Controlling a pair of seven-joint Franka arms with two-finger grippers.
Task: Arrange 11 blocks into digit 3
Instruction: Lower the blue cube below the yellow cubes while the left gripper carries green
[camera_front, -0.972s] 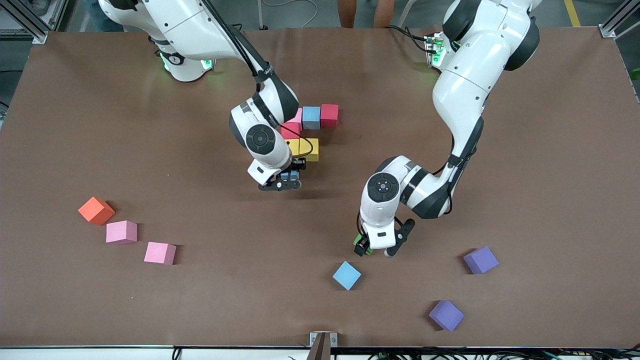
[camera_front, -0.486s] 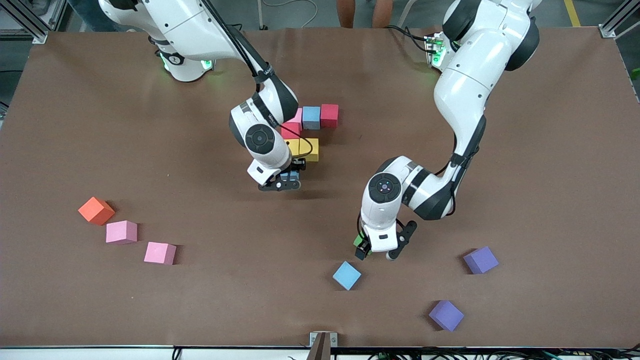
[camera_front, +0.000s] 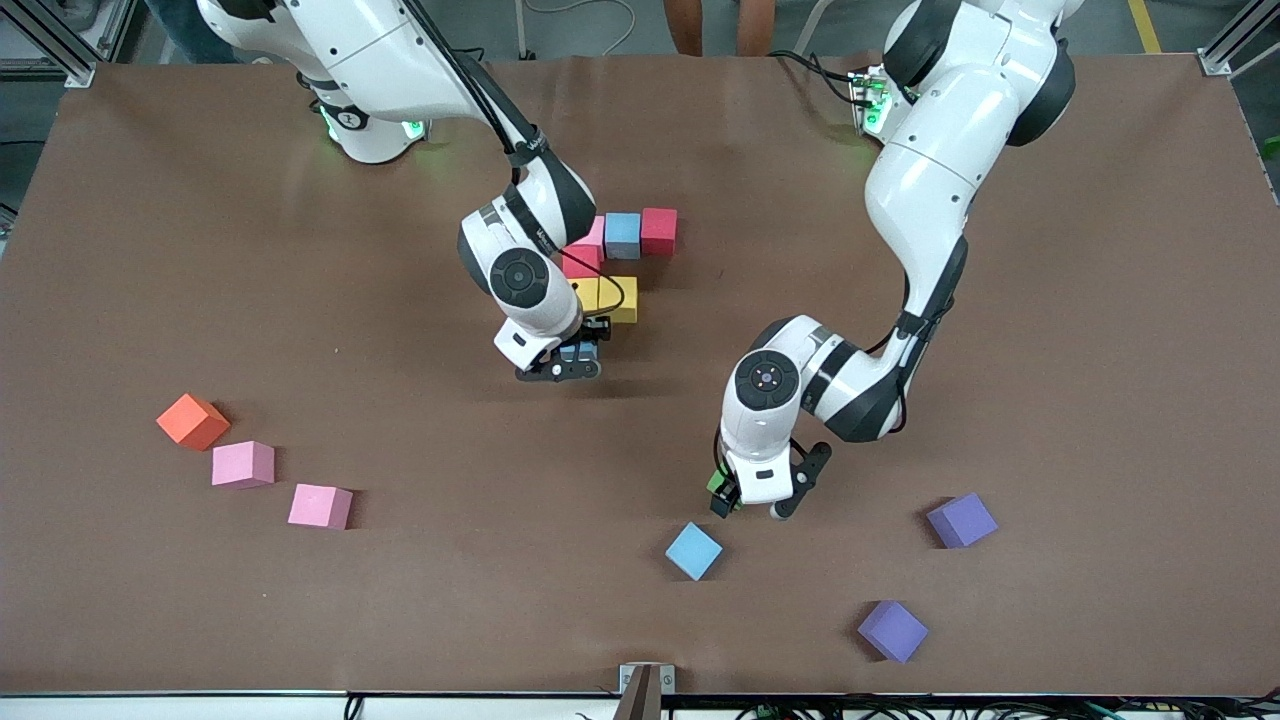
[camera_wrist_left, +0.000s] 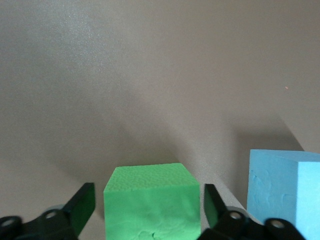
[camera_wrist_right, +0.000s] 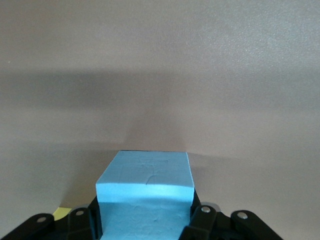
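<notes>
I've got the brown table (camera_front: 200, 250) filling my front view, both arms reaching out over it. The right arm comes down beside the partly built digit 3 (camera_front: 622, 262), where I count a pink cube (camera_front: 594, 233), a light blue cube (camera_front: 622, 234) and a red cube (camera_front: 659, 230) in a touching row, a second red cube (camera_front: 580, 262) under the pink one, then two yellow cubes (camera_front: 610, 297) nearer my camera. The right gripper (camera_front: 578, 358) hangs just over the table by those yellows, clamped on a light blue block (camera_wrist_right: 145, 192). The left gripper (camera_front: 752, 500) sits low over the table nearer the camera; its fingers (camera_wrist_left: 82, 204) bracket the green block (camera_wrist_left: 151, 202) with a slim gap showing on each side, so not gripping it as I see it. Just beside it, closer to the camera, lies a loose blue cube (camera_front: 694, 550). Two purple cubes (camera_front: 961, 520) (camera_front: 892, 630) lie apart toward the left arm's end. Toward the right arm's end I see two loose pink cubes (camera_front: 243, 464) (camera_front: 320, 506) and an orange cube (camera_front: 192, 421) in a slanting line.
</notes>
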